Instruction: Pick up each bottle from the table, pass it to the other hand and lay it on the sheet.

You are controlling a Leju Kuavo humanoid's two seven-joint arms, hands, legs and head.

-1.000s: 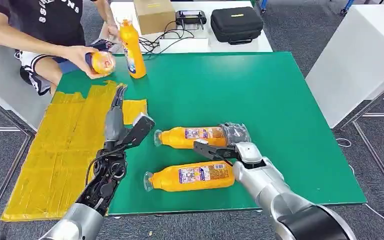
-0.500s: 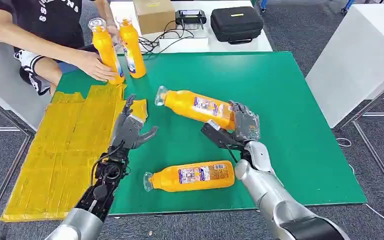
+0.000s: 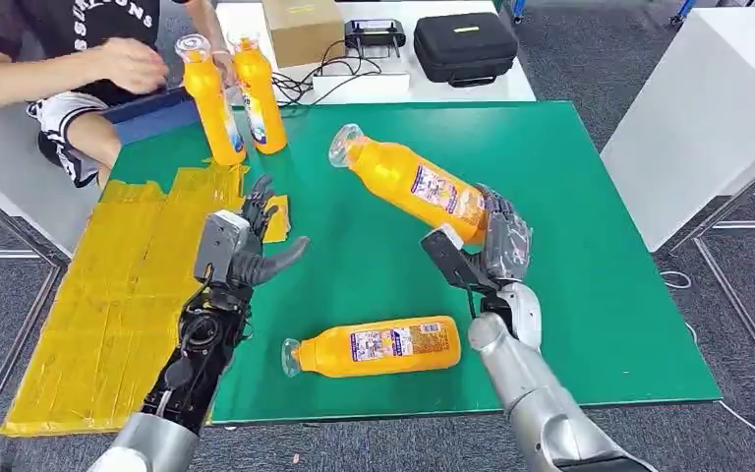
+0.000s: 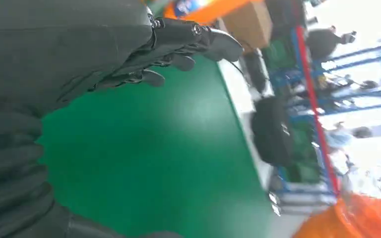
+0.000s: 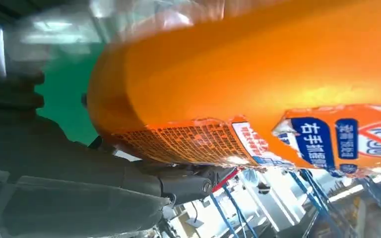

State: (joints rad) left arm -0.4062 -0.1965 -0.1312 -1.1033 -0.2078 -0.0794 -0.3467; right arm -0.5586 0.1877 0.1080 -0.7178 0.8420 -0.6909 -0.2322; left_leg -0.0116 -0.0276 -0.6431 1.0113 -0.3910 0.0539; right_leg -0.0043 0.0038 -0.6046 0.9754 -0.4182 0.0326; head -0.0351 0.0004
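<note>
While the right robot hand grips the base of an orange plastic bottle with a clear cap, that bottle hangs tilted above the green desk, its cap end pointing up and toward the far left; the right wrist view shows its orange body and printed label pressed close against the palm. A second orange bottle with a label lies on its side on the desk near the front edge, cap toward the left. Over the border between the desk and the yellow crinkled sheet, the left robot hand is raised with fingers spread, holding nothing. Two more orange bottles stand upright at the far left corner, beside a seated person in a dark shirt.
</note>
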